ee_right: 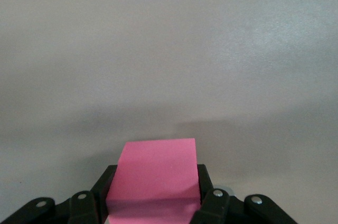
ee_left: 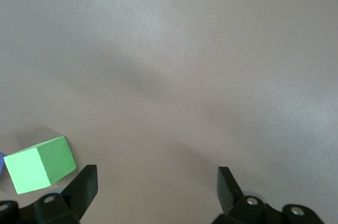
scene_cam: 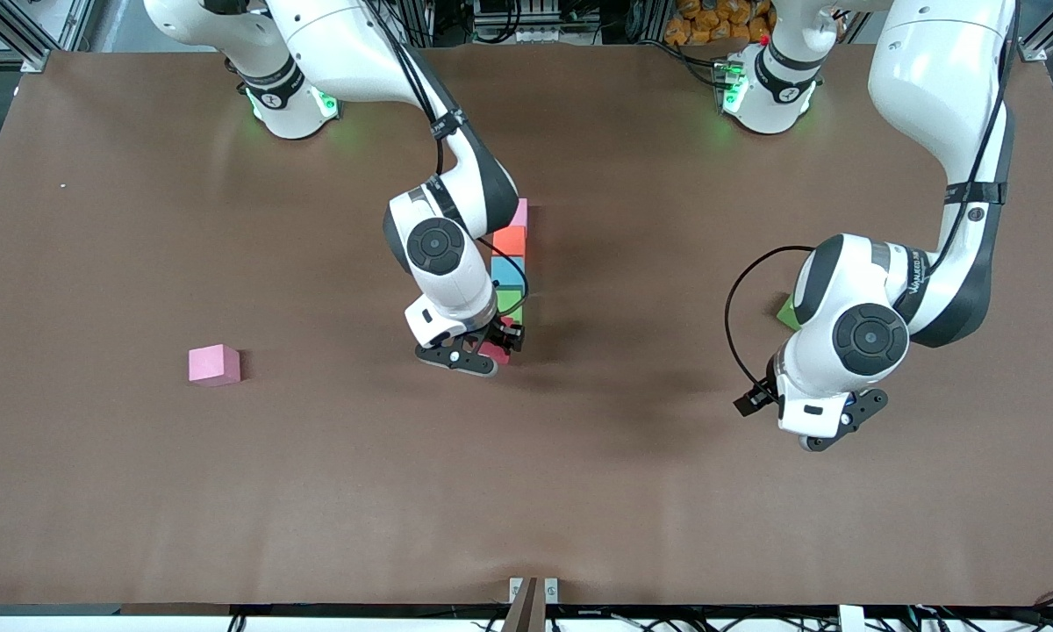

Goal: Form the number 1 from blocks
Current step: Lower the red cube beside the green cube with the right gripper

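A row of blocks lies mid-table: pink [scene_cam: 520, 212], orange [scene_cam: 510, 240], light blue [scene_cam: 507, 272], then green [scene_cam: 509, 300]. At the green end of that row, my right gripper [scene_cam: 496, 344] is shut on a red block [scene_cam: 497, 351]. In the right wrist view the red block [ee_right: 156, 171] sits squarely between the fingers of the right gripper [ee_right: 154, 182]. My left gripper [scene_cam: 829, 428] waits open over bare table toward the left arm's end. Its open fingers [ee_left: 84, 184] hold nothing, and a second green block [ee_left: 39, 165] lies beside them.
A loose pink block [scene_cam: 214, 364] lies toward the right arm's end of the table. The second green block [scene_cam: 787, 312] is mostly hidden by the left arm. A sliver of something blue-purple [ee_left: 1, 161] shows next to it in the left wrist view.
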Available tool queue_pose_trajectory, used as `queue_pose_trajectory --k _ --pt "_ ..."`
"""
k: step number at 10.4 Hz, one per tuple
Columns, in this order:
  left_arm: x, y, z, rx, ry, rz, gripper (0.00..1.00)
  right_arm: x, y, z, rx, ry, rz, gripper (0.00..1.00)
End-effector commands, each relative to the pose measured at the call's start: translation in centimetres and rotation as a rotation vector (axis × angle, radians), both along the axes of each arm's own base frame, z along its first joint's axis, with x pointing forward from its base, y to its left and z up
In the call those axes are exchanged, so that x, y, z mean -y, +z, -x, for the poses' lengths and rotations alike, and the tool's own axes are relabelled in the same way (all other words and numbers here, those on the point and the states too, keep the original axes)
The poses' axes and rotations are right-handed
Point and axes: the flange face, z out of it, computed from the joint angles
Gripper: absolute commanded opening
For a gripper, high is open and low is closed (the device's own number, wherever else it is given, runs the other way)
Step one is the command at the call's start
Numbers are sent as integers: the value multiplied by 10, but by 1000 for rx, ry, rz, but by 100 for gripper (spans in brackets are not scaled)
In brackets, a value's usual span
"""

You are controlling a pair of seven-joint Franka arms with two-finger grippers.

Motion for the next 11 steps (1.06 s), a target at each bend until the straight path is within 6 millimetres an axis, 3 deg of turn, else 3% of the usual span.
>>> queue_pose_trajectory --k 1,11 --pt "3 -1 4 -16 -8 18 100 -10 -9 -2 2 26 -8 63" --pt "7 -3 6 -19 -8 17 100 -13 -22 1 -2 87 8 63"
